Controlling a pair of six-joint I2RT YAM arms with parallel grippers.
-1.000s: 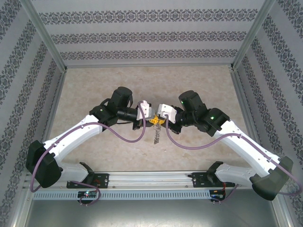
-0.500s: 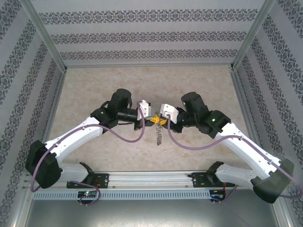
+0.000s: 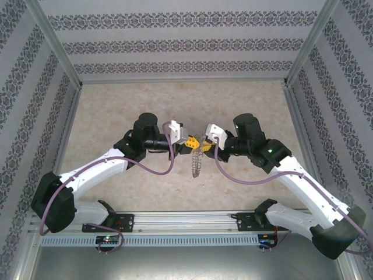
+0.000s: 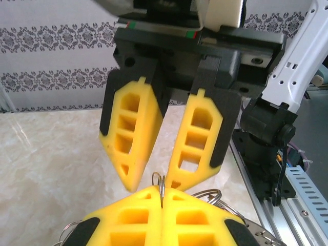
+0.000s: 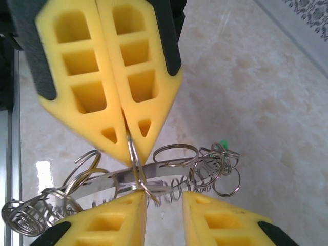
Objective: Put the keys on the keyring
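Left gripper [image 5: 128,139] clamps the keyring [image 5: 169,165] mid-table; right gripper [image 5: 164,199] jaws slightly parted beside it. You've got a beige marbled table [image 3: 116,105], patterned walls [image 3: 186,46]. You can barely pick out the keys [image 5: 223,144]: just a green speck in the tangle.

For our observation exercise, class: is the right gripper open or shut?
Open: the right gripper has its fingers apart, with a clear gap between them. Opposite, the left gripper pinches the keyring.
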